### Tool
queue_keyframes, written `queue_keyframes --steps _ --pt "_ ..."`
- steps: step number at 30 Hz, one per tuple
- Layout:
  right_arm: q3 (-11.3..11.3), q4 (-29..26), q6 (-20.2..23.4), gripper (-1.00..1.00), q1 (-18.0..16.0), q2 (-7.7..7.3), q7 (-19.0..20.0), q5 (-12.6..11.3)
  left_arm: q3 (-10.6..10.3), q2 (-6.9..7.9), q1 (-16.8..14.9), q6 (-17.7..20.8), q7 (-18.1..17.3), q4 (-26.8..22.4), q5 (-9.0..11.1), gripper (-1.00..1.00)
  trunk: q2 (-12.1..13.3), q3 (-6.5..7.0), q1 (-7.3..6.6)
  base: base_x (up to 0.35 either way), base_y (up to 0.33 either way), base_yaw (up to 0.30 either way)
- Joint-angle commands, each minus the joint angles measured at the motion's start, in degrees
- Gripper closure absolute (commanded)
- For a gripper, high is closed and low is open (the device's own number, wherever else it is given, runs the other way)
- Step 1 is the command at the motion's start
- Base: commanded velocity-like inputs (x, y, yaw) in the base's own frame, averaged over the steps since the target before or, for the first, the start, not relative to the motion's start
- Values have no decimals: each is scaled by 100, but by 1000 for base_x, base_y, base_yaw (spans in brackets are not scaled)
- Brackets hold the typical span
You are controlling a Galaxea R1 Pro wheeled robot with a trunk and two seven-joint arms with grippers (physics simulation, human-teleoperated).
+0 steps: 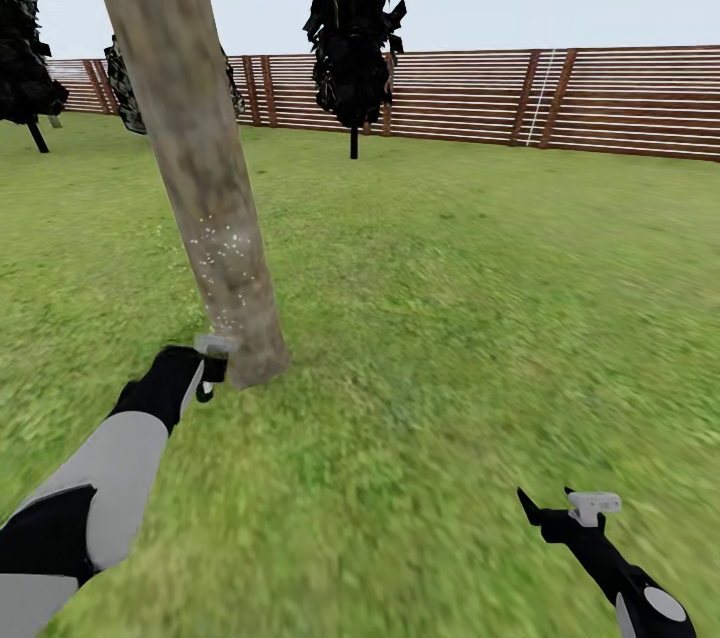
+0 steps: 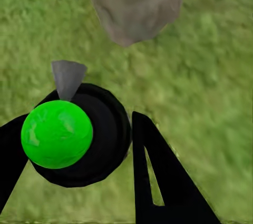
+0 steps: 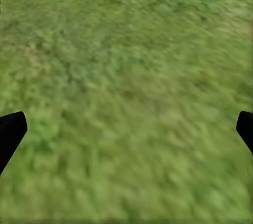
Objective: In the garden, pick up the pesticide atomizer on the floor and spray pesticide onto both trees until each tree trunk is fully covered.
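Left hand (image 1: 207,370) clamped on pesticide atomizer (image 1: 215,356), just beside the base of the leaning tree trunk (image 1: 190,133) at 10 o'clock; white pesticide specks (image 1: 222,248) on the bark above. Right hand (image 1: 565,508) at 5 o'clock, fingers apart over bare grass (image 1: 450,298). Thin dark tree (image 1: 352,18) at 12, slat fence (image 1: 560,98) behind. Left arm reaches forward and low.
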Motion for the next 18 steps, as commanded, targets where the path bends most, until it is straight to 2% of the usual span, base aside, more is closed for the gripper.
queue_keyframes --steps 1,5,7,13,18 --pt "-27 8 -37 -100 -7 3 33 60 34 -8 191 -26 5 -32 -30 100 -2 -4 -2 0 0 0" --pt "-30 2 -35 -100 -7 -2 35 75 90 -2 757 -116 -48 -42 -13 100 -2 -4 -2 10 0 0" --pt "-33 -2 -35 -100 -7 -18 39 77 125 -4 914 -261 -53 -3 -11 100 -2 -4 -2 138 -60 0" --pt "-35 13 -43 -100 -7 -57 31 78 148 -5 1036 -454 -22 26 11 100 -2 -4 -2 240 -142 0" --pt "-35 2 -44 -100 -7 -58 20 77 149 -36 1048 -470 28 44 214 100 -2 -4 -2 257 -156 0"
